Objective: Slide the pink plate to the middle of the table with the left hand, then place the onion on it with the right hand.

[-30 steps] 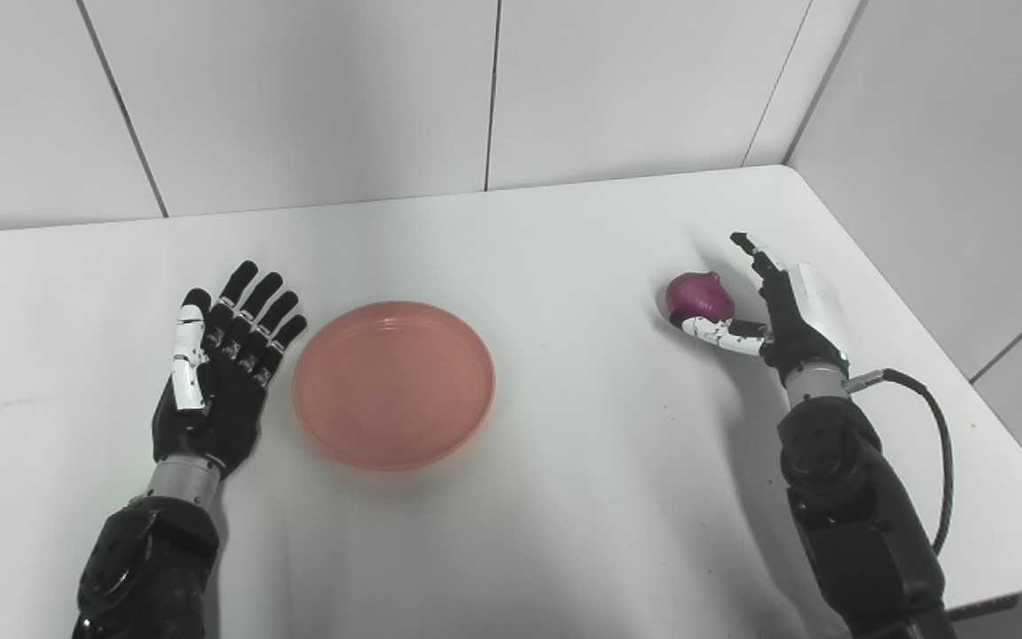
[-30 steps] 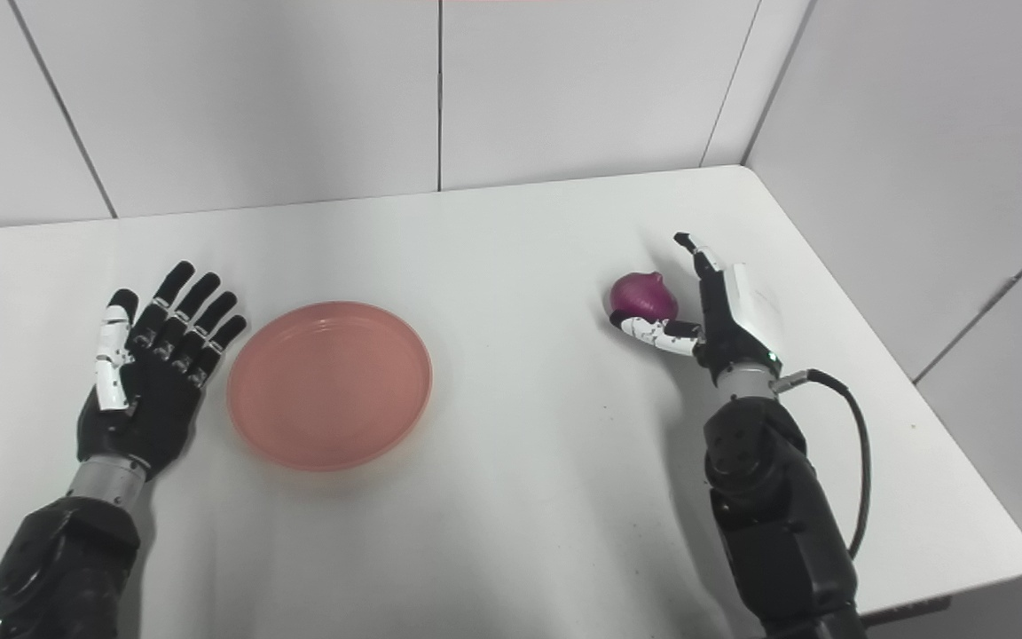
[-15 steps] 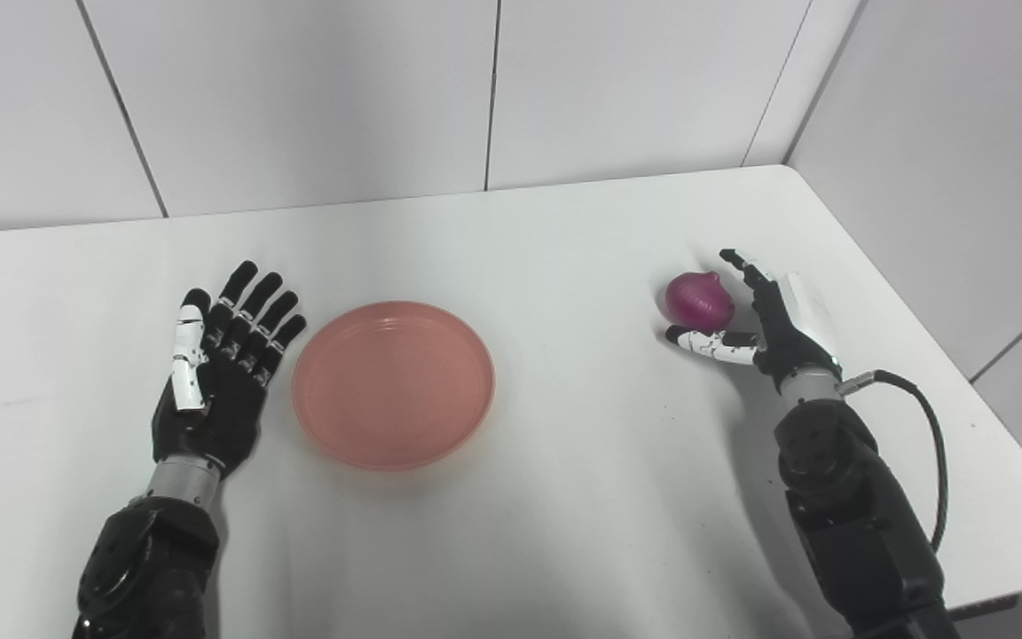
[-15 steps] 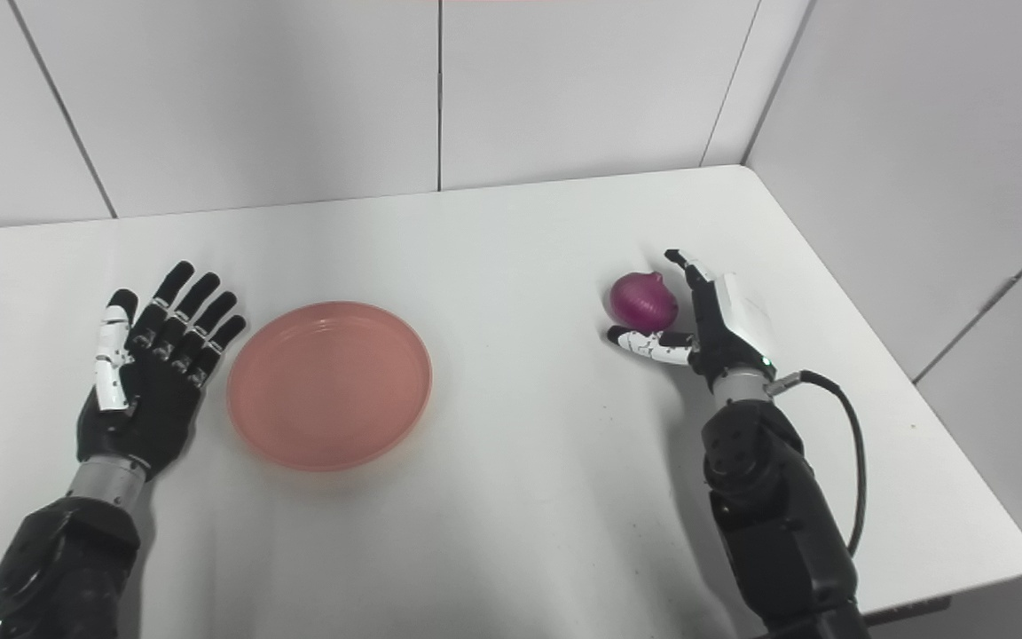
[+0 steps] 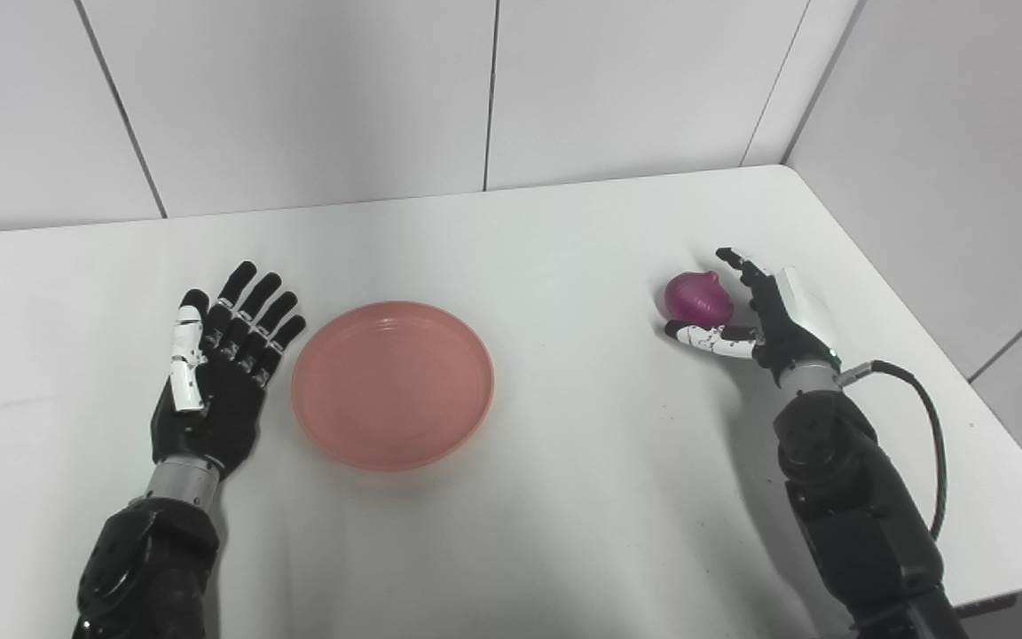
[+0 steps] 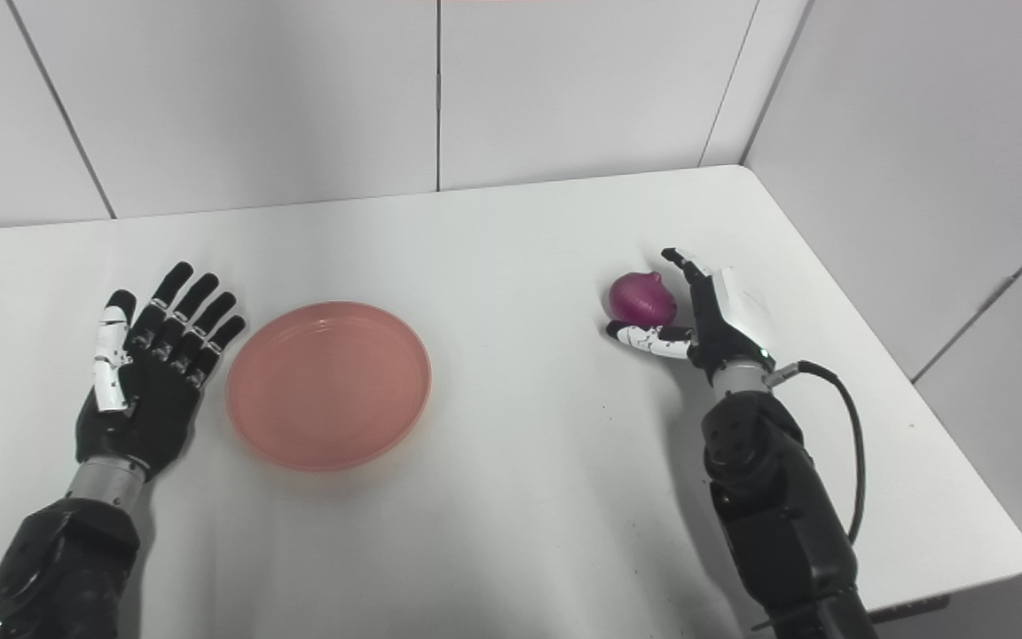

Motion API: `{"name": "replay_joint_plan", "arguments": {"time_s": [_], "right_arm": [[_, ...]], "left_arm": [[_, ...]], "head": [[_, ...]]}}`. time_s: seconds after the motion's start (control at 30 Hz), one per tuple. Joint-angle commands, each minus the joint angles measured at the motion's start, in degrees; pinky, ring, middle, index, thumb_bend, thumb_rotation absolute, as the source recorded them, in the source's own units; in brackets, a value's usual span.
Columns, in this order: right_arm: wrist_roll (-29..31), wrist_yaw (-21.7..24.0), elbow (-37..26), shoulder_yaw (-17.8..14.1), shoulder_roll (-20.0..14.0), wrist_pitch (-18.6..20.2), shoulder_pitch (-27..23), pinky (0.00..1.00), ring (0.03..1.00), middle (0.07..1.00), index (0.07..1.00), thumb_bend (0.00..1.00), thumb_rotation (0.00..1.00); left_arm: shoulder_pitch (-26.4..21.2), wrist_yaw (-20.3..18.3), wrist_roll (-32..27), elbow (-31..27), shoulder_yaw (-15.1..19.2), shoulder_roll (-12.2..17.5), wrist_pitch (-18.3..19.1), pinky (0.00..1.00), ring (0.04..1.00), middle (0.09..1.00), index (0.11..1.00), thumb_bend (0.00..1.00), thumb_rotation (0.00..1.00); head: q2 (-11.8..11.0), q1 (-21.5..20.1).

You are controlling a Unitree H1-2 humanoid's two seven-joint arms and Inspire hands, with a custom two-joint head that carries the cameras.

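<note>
The pink plate (image 5: 393, 382) lies flat on the white table (image 5: 564, 497), a little left of centre. My left hand (image 5: 218, 373) rests open and flat on the table just left of the plate, fingers spread, not touching it. The purple onion (image 5: 697, 298) sits on the table at the right. My right hand (image 5: 764, 311) is cupped beside it, open: the white thumb (image 5: 711, 338) reaches under its near side, and the fingers (image 5: 742, 266) curve past its right and far side without closing.
Grey wall panels run along the table's back and right side. The table's right edge (image 6: 963, 461) lies close behind my right arm. A black cable (image 5: 928, 417) loops off the right wrist.
My right hand has come down and back a little beside the onion, with its fingers curling slightly toward it. The onion, the plate and the left hand have stayed put.
</note>
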Motion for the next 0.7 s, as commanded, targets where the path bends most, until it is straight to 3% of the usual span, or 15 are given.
{"name": "replay_joint_plan", "arguments": {"time_s": [0.0, 0.07, 0.17, 0.27, 0.63, 0.67], "right_arm": [[-0.1, -0.4, 0.1, -0.2, -1.1, 0.1, -1.9, 0.72, 0.821, 0.852, 0.854, 0.97, 0.32], [0.3, -0.9, 0.5, -0.4, -1.0, -0.3, -2.1, 0.71, 0.814, 0.848, 0.848, 0.95, 0.32], [0.4, -1.1, 1.0, -0.2, -1.2, -0.3, -2.5, 0.59, 0.718, 0.788, 0.833, 0.91, 0.33], [0.0, -0.9, 1.1, 0.2, -1.5, -0.1, -2.8, 0.56, 0.69, 0.759, 0.806, 0.87, 0.32], [1.2, -1.1, 3.3, 1.9, -2.9, -2.4, -4.2, 0.46, 0.552, 0.604, 0.596, 0.73, 0.09], [1.2, -1.0, 3.6, 2.2, -3.2, -2.7, -4.3, 0.46, 0.547, 0.594, 0.554, 0.65, 0.1]], "left_arm": [[1.4, 1.3, 0.5, 0.9, -0.1, -0.3, 1.2, 0.89, 0.897, 0.902, 0.89, 0.43, 1.0], [1.4, 1.3, 0.6, 0.9, -0.2, -0.4, 1.1, 0.89, 0.896, 0.901, 0.889, 0.43, 1.0], [1.5, 1.5, 0.6, 0.8, -0.2, -0.5, 1.2, 0.89, 0.894, 0.9, 0.889, 0.43, 1.0], [1.5, 1.7, 0.6, 0.6, -0.1, -0.5, 1.4, 0.88, 0.891, 0.9, 0.889, 0.43, 1.0], [1.4, 1.6, 0.6, 0.7, -0.2, -0.5, 1.3, 0.88, 0.891, 0.902, 0.891, 0.43, 1.0], [1.4, 1.6, 0.6, 0.6, -0.2, -0.5, 1.3, 0.88, 0.891, 0.902, 0.891, 0.43, 1.0]], "head": [[0.0, 0.1], [0.0, 0.2], [0.0, 0.2], [0.0, 0.2], [-0.1, 0.3], [-0.1, 0.3]]}}
